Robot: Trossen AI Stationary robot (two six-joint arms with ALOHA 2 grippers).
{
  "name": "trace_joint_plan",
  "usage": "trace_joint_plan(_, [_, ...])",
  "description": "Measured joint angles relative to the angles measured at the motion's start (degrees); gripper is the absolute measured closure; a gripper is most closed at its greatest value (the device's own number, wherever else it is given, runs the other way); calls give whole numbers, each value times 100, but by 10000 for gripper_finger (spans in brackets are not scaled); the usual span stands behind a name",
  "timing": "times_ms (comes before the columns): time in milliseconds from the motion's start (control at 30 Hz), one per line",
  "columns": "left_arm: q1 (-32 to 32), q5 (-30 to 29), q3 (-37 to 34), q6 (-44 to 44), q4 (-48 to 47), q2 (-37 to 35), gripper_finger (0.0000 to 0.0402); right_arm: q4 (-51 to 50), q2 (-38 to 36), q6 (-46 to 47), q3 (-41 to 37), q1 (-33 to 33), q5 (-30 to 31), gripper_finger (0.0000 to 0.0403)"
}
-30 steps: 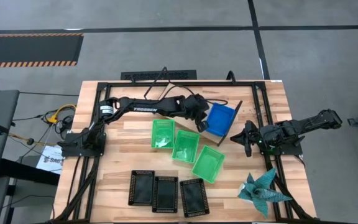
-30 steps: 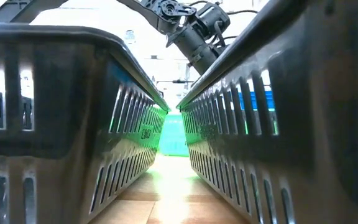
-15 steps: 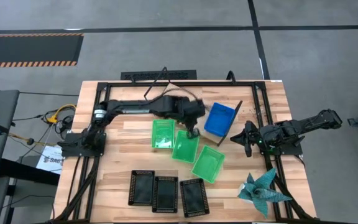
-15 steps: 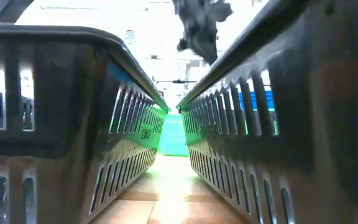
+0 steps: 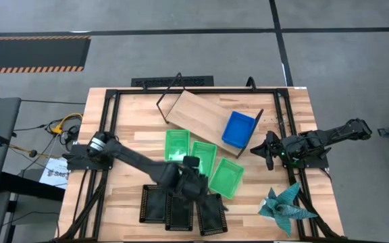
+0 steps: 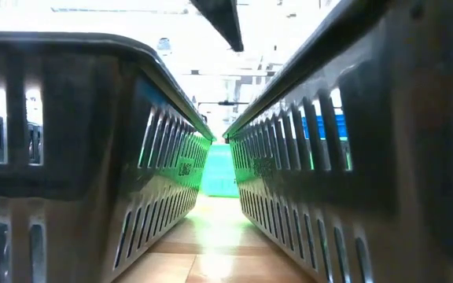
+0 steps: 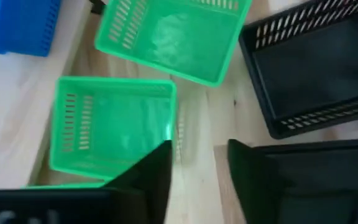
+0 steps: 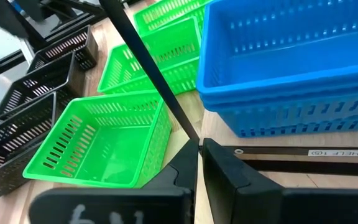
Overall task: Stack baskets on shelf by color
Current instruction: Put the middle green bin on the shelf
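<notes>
The left end effector [image 5: 193,183] is hanging over the near part of the worktop [image 5: 130,152], with its two fingers [image 7: 148,180] standing apart and nothing between them. It is sitting right where the green and black groups meet: two green baskets [image 7: 114,124] are lying just ahead of it, and the black baskets [image 5: 180,208] are lined up in a row just beside and beneath it, so either colour is within easy reach for the next pick.

The shelf [image 5: 194,115] is lying well away from this end effector, at the far side, set at an angle. A stack of blue baskets [image 5: 238,129] is already sitting on one end of it, which probably leaves the bare board free for a green pile and a black pile. The three green baskets are waiting side by side between the shelf and the black row, mouths up, ready to be nested.

The right end effector [image 5: 267,150] is parked just beside the blue stack, fingers nearly closed on nothing, likely keeping out of the way. A teal folded star [image 5: 283,207] is lying near that arm, apart from everything.
</notes>
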Motion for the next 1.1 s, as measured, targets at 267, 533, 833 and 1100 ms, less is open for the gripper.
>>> trace_joint_plan(267, [186, -499, -1440, 513, 1501, 13, 158, -2, 0, -10, 0, -2, 7, 352])
trace_joint_plan(533, [819, 184, -1931, 848, 2147, 15, 164, -2, 0, -10, 0, -2, 26, 352])
trace_joint_plan(833, [949, 706, -2094, 741, 2208, 17, 267, -4, 0, -170, 0, -9, 27, 352])
trace_joint_plan(1100, [958, 777, -2094, 558, 2190, 17, 392, 2, 0, -165, 0, -9, 26, 352])
